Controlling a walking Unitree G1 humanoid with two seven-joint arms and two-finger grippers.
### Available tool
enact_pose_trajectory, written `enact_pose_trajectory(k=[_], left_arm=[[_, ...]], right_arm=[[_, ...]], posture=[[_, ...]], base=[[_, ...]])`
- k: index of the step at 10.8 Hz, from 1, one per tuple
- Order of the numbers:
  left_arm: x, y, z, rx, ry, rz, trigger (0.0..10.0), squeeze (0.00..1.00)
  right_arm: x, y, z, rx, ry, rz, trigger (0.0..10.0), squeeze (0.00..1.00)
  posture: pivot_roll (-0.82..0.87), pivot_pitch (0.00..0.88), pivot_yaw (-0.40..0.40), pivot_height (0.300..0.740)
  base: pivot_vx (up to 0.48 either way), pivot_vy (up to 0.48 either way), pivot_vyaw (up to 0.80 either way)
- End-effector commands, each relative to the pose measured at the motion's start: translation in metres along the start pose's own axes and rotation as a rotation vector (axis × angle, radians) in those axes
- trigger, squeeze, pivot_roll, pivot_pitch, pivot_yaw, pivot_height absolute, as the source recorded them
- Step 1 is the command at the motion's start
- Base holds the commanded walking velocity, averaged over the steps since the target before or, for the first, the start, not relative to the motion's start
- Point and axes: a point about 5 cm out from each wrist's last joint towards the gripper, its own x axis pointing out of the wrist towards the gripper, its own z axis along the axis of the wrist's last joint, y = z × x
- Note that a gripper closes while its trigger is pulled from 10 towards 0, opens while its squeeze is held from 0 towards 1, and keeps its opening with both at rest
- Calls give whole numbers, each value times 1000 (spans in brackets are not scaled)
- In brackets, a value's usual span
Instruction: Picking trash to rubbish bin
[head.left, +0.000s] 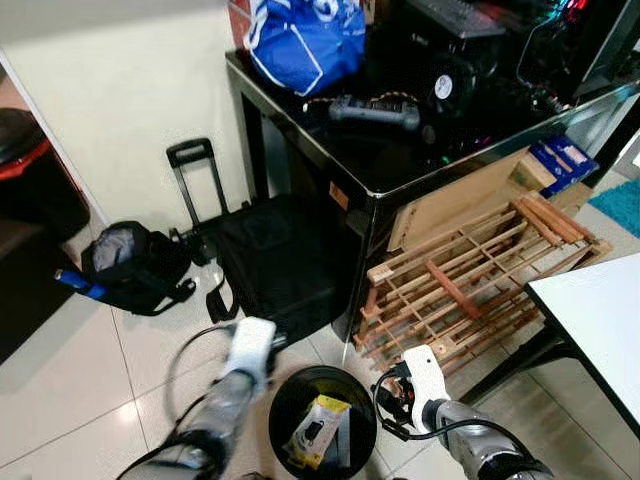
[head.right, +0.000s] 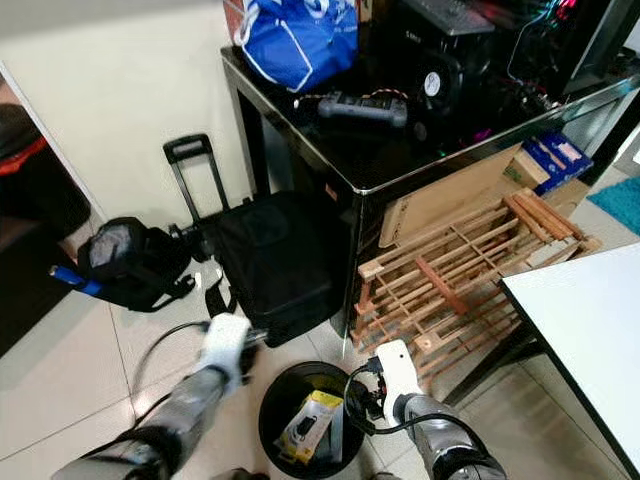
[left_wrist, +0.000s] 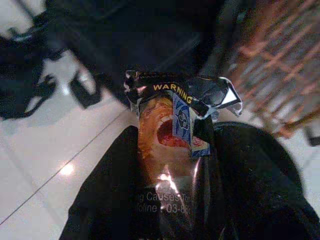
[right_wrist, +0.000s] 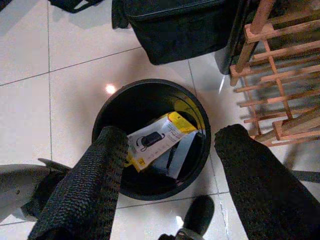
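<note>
A round black bin (head.left: 290, 395) stands on the tiled floor right in front of me, with a yellow and white package (head.left: 318, 430) lying inside it. My left gripper (head.left: 268, 345) hovers by the bin's left rim. In the left wrist view it (left_wrist: 172, 132) is shut on a crumpled cigarette pack (left_wrist: 167, 135) with "WARNING" printed on it. My right gripper (head.left: 392, 398) hangs at the bin's right rim. The right wrist view shows it (right_wrist: 172, 134) open, its two black fingers (right_wrist: 95, 185) spread above the bin (right_wrist: 145, 102) with nothing between them.
A black suitcase (head.left: 280, 250) and a black backpack (head.left: 130, 265) lie just beyond the bin. A wooden rack (head.left: 470, 280) leans under the black glass table (head.left: 380, 170). A white table (head.left: 600, 320) juts in at the right. A blue bag (head.left: 305, 40) sits on the black table.
</note>
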Motion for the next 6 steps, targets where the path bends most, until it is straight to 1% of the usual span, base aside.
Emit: enact_pose_trajectory(k=[1, 3, 4, 6], left_arm=[[1, -11, 3, 21, -8, -56, 10000, 0], [1, -31, 3, 21, -5, -116, 10000, 0], [0, -41, 0, 0, 11, -133, 10000, 0], [-3, -54, -8, -46, 48, -146, 10000, 0]], right_arm=[[-4, -2, -8, 5, 4, 10, 10000, 0], [-9, -4, -14, 1, -4, 14, 10000, 0], [-11, -6, -17, -4, -6, 16, 10000, 0], [-12, -5, -15, -22, -11, 26, 10000, 0]], posture=[[-137, 175, -4, 740], [-164, 222, -25, 740], [-164, 246, -37, 740], [-166, 257, -41, 740]], base=[[0, 0, 0], [0, 0, 0], [0, 0, 0], [0, 0, 0]])
